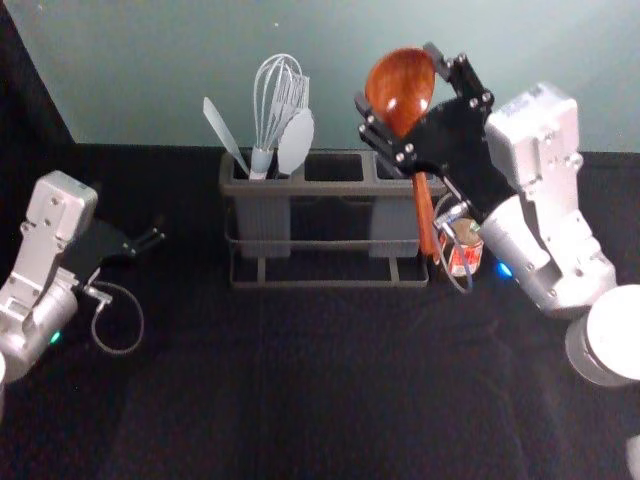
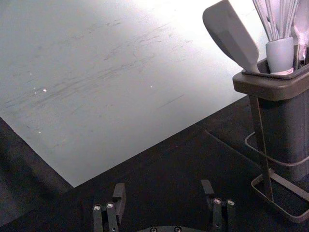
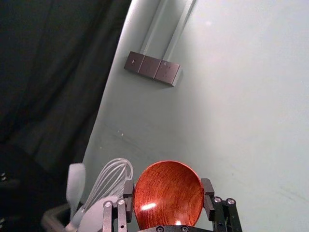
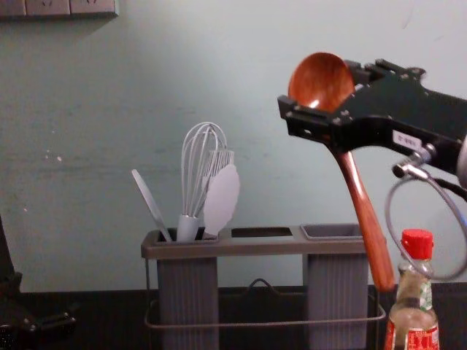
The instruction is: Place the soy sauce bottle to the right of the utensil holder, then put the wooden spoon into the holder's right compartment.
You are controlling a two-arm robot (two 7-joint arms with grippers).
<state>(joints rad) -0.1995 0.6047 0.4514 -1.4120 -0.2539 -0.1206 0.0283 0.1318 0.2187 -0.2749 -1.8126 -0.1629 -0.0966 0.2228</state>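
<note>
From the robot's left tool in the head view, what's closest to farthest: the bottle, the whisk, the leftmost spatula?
1. Leftmost spatula, at the holder's left end.
2. Whisk, just right of that spatula.
3. Bottle, right of the holder.

The right cup (image 4: 334, 292) opens upward. Utensils (image 4: 221, 195) crowd the left cup (image 4: 188, 295); the bottle (image 4: 414, 319) stands to the rack's (image 4: 255, 248) right.

Whisk (image 4: 205, 168) between a leaning spatula (image 4: 148, 200) and an oval-headed utensil (image 4: 222, 198). Behind the latter: ridged head (image 4: 220, 158), apparently a brush, partly hidden. Three-part dark fixture (image 3: 152, 68) on scuffed wall (image 4: 80, 153). Black cloth (image 1: 350, 390) below.
</note>
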